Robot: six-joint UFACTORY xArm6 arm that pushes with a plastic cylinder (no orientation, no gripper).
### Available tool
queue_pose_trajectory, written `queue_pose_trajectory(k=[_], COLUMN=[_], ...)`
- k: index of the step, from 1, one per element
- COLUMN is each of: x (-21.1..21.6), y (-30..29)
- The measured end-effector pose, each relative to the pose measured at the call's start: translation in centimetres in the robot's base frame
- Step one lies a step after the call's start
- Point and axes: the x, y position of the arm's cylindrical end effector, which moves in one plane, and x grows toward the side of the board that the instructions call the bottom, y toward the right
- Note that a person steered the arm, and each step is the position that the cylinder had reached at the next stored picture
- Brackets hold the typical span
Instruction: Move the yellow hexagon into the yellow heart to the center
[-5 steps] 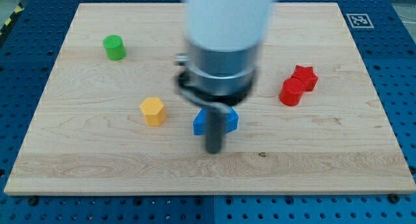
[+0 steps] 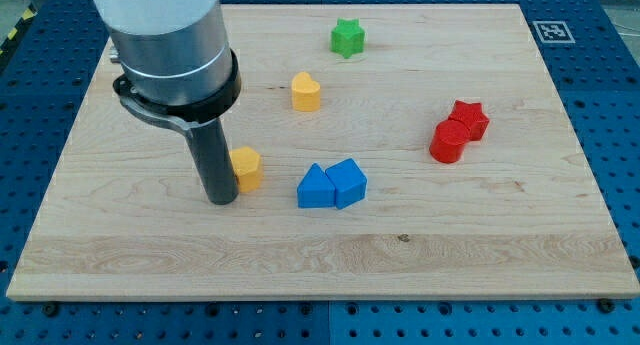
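Bench (image 2: 480, 255): wooden board, everything sits on it. Landmark for all positions below is the yellow hexagon (image 2: 247, 168).

Arm: big grey barrel with dark rod, up and to the view's left of the hexagon. No claw on this rig, so nothing opens, shuts or holds anything; contact is push only. My tip (image 2: 221, 199) is down on the bench, just beside the hexagon on its left, apparently touching or a hair off it. Rod hides the hexagon's left edge, so can't confirm contact.

Blocks, relative to the hexagon:
- two blue blocks (image 2: 332, 184), touching each other, near on the right, slightly lower. Wedge/house-like shapes, not sure which.
- two red blocks, a cylinder (image 2: 449, 142) and a star (image 2: 469, 118), touching, well apart to the right.
- yellow heart (image 2: 306, 91), up and right, well apart, clear path between.
- green star (image 2: 347, 37), further up and right, beyond the heart.

Handling, my estimate: hexagon looks like a small rigid plastic block, light, slides easily on smooth wood. Not fragile. Flat faces help, but an off-centre push will spin it or let it slip off the rod. Best contact: lower-left face, square through its centre, aimed up-right at the heart. Current tip position is roughly left, so it likely needs to shift a bit lower first.
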Motion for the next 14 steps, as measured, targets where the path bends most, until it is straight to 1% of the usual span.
queue_pose_trajectory(k=[2,4,6,7,9,12,14], x=[-3.0,-3.0,-2.9,-3.0,-4.2,-8.3,-8.9], y=[0.1,3.0,8.0,9.1,6.4,6.4,5.4])
